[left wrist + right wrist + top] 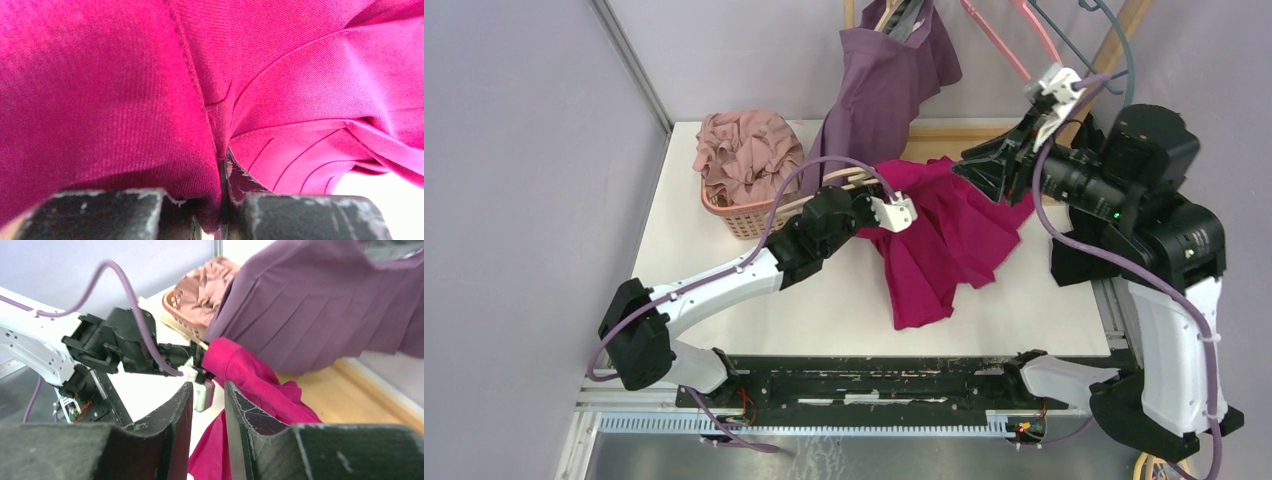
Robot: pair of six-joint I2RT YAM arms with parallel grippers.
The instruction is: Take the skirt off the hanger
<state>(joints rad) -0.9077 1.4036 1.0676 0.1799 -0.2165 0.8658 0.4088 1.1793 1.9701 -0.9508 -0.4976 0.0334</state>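
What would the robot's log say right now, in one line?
left fingers: pinching pink skirt | right fingers: apart, empty | skirt: partly on table

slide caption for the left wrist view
Left gripper pinching a seam of the magenta skirt, fabric filling the frame.

White links (pixel 724 280), black joints (pixel 824 225), purple cables (pixel 834 158); scuffed black pincer fingers (pixel 172 425).

1. Top external: fixed high behind the arm bases, looking down and forward over the whole table (pixel 824 310); distant.
2. Left wrist: hard against the magenta skirt (pixel 300 75), cloth filling the frame above the left gripper (pixel 220 200).
3. Right wrist: raised, looking past the right gripper (pixel 207 400) leftward across the table; middle range.
4. Shared: magenta skirt in all three; basket (pixel 174 302) and left arm (pixel 30 345) in top and right-wrist views.
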